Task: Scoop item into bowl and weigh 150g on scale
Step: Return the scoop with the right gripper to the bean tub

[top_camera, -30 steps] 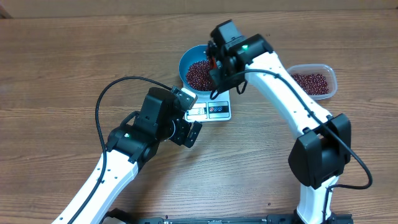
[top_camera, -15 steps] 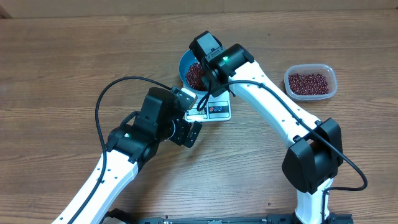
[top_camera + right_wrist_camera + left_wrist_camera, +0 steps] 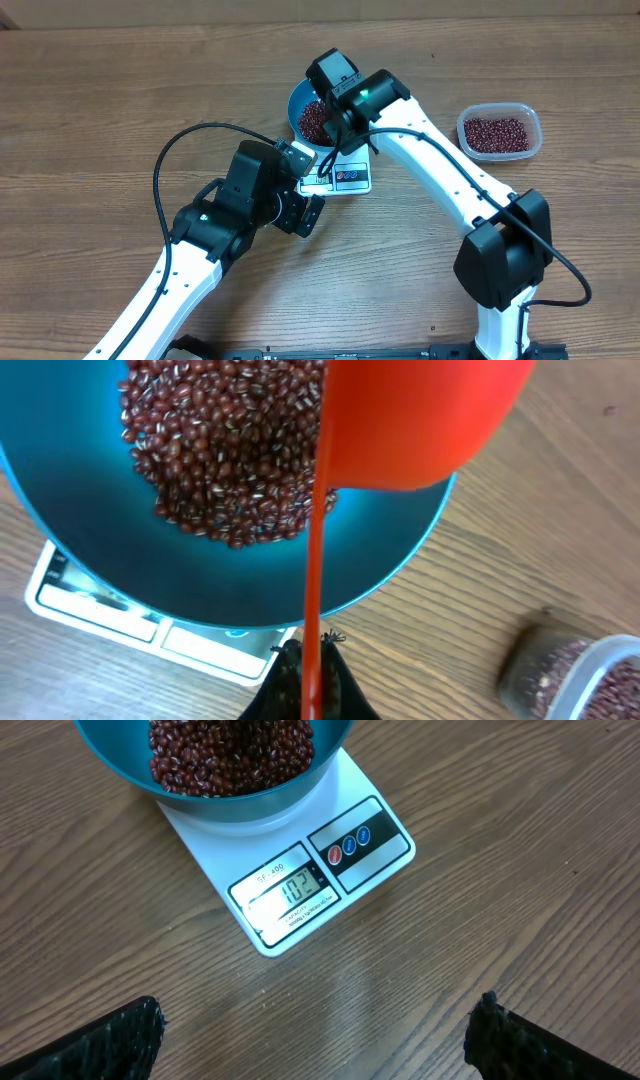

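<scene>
The blue bowl (image 3: 120,780) stands on the white scale (image 3: 372,870) and holds a heap of red-brown beans (image 3: 230,755). The scale's display (image 3: 298,885) shows digits that look like 102. My right gripper (image 3: 312,652) is shut on the thin handle (image 3: 314,560) of a red scoop (image 3: 420,420), which hangs over the bowl's (image 3: 90,560) rim beside the beans (image 3: 220,450). The scoop's inside is hidden. My left gripper (image 3: 320,1025) stands open over bare table, in front of the scale, with nothing between its fingers. In the overhead view the right arm covers part of the bowl (image 3: 293,112).
A clear plastic tub (image 3: 499,131) with more beans sits on the table at the far right, also seen blurred as the tub (image 3: 590,670) in the right wrist view. The left arm's black cable (image 3: 170,160) loops over the wooden table (image 3: 120,90).
My right arm has turned a little with the scoop, staying over the bowl. It is still moving slowly. The left arm has not moved.
</scene>
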Controlling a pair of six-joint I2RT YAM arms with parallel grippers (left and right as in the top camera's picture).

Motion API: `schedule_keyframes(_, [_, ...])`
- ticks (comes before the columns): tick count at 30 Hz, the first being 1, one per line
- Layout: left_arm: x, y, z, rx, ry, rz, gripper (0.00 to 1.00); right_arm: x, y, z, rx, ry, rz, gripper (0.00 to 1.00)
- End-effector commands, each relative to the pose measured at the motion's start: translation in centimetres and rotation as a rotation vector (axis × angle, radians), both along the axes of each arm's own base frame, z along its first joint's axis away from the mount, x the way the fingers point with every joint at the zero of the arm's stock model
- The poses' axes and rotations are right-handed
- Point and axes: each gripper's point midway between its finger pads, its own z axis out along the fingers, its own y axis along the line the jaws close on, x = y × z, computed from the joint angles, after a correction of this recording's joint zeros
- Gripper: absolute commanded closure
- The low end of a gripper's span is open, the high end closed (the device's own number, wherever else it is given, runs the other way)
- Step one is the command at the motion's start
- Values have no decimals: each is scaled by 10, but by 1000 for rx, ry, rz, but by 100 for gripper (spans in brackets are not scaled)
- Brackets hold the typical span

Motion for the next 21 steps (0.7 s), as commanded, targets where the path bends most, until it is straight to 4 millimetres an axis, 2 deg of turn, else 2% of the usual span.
schedule_keyframes(1, [5,0,7,1,-22,2,0,7,-7,41,133,-41,-10,96])
schedule_keyframes(6, [5,0,7,1,-22,2,0,1,-38,80,227,-51,-10,96])
schedule_keyframes(9, [5,0,7,1,-22,2,0,-6,-76,97,205,-57,-44,96])
schedule_keyframes(11, [5,0,7,1,-22,2,0,-13,-107,101,173,-35,-86,96])
schedule_keyframes(12, [5,0,7,1,-22,2,1,-18,-133,100,140,-8,-139,96])
schedule_keyframes(15, [5,0,7,1,-22,2,1,-27,-180,92,66,46,-250,96])
schedule_keyframes(19, [5,0,7,1,-22,2,0,-36,-222,74,18,106,-356,96])
schedule_keyframes(21, [5,0,7,1,-22,2,1,-42,-236,64,-4,144,-350,96])
